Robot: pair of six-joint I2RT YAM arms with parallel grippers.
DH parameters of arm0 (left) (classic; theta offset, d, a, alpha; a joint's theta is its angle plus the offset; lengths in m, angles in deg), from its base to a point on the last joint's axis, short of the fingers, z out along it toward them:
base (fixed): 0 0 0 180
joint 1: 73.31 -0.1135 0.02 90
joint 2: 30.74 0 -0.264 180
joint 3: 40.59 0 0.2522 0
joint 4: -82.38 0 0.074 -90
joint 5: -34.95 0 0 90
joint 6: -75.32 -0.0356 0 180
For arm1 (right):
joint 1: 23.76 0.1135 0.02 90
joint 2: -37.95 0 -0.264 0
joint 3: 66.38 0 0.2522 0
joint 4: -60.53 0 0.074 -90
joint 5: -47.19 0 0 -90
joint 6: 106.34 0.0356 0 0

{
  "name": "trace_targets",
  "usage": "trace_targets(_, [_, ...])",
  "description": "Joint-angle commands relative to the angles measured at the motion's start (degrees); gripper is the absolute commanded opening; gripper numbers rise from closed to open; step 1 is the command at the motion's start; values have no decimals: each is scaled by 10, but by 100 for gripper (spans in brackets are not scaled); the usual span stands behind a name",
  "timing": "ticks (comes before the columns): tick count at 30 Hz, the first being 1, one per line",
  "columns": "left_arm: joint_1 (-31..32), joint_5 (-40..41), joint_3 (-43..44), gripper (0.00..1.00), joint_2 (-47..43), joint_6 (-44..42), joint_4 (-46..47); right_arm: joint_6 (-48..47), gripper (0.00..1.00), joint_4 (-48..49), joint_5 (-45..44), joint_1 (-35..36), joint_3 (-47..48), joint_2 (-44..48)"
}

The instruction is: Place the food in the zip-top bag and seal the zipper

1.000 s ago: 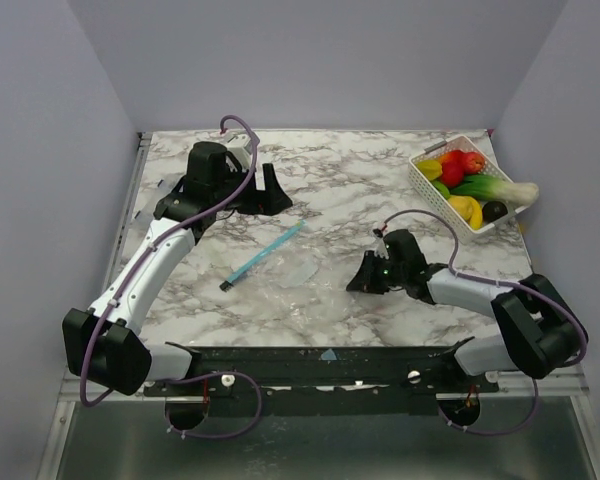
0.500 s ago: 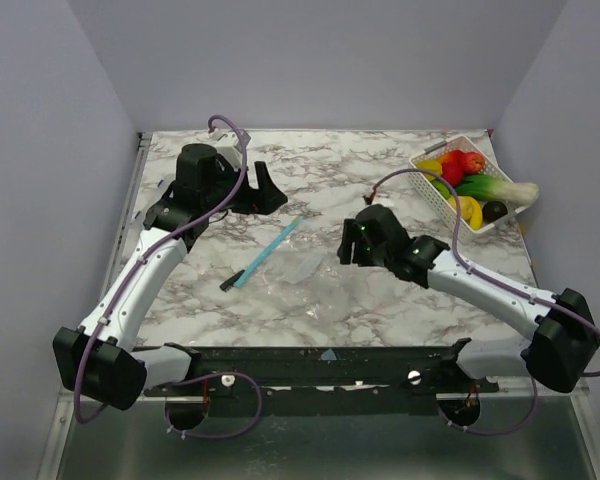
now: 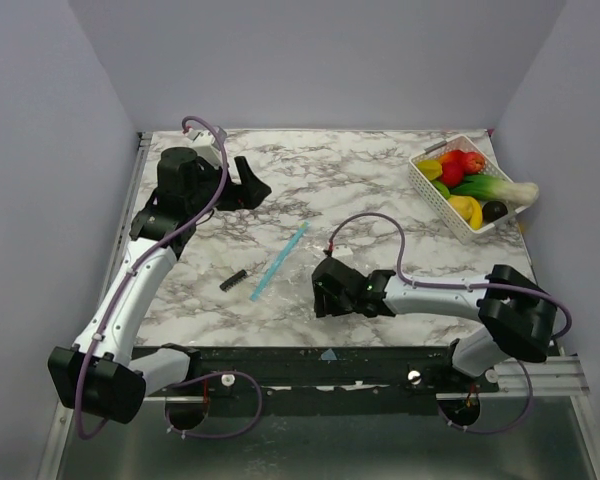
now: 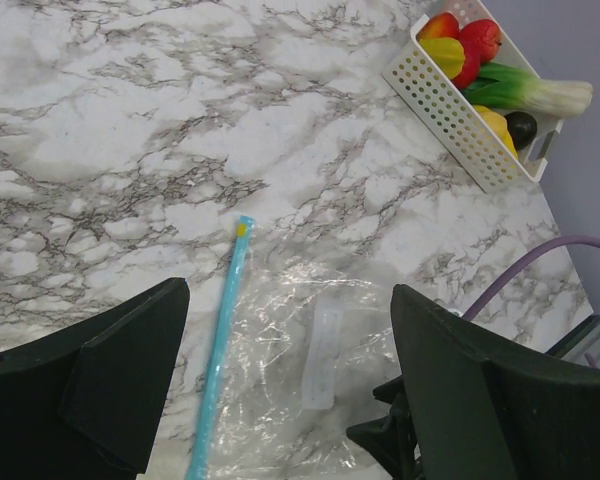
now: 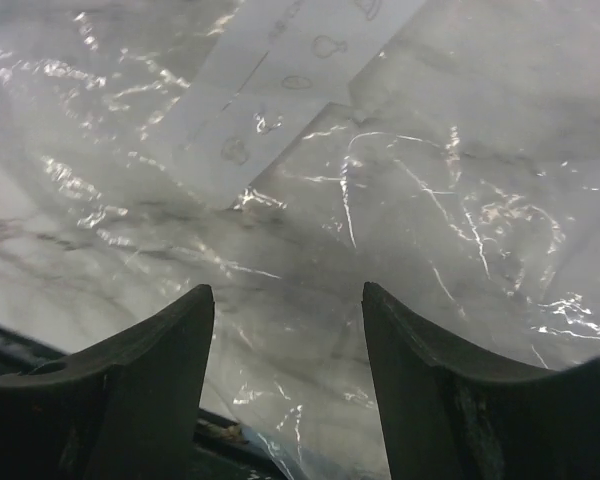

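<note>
The zip-top bag lies flat and clear at mid-table, and its white label shows in the right wrist view. The zipper is a teal strip along the bag's left edge, also seen as the zipper from the left wrist. The food sits piled in a white basket at the far right: red, yellow, green and one dark piece. My right gripper is low at the bag's near right edge, open over the plastic. My left gripper hangs open, high at the far left, holding nothing.
A small black bar lies just left of the zipper's near end. The basket stands against the far right corner near the table edge. The right arm's purple cable loops over the table behind the bag.
My right gripper opened, then swung from mid-table to the bag's near right edge. The left arm drew back toward the far left. The zipper's near end shifted right, away from the black bar.
</note>
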Motion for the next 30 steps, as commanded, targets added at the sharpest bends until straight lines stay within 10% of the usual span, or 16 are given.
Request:
trace_targets(1, [-4,-5,0,83,1,4,11,61,65,-140,-182,-9,-13,18])
trace_targets(9, [-7,-36,-9,83,7,22,29,24,74,-244,-266,-40,48,77])
trace_targets(16, [-16,-20,-21,80,-15,28,40,70,99,-91,-188,-40,123,36])
trace_targets(30, [-36,-23,-9,80,-13,27,28,129,86,-123,-239,-40,320,-251])
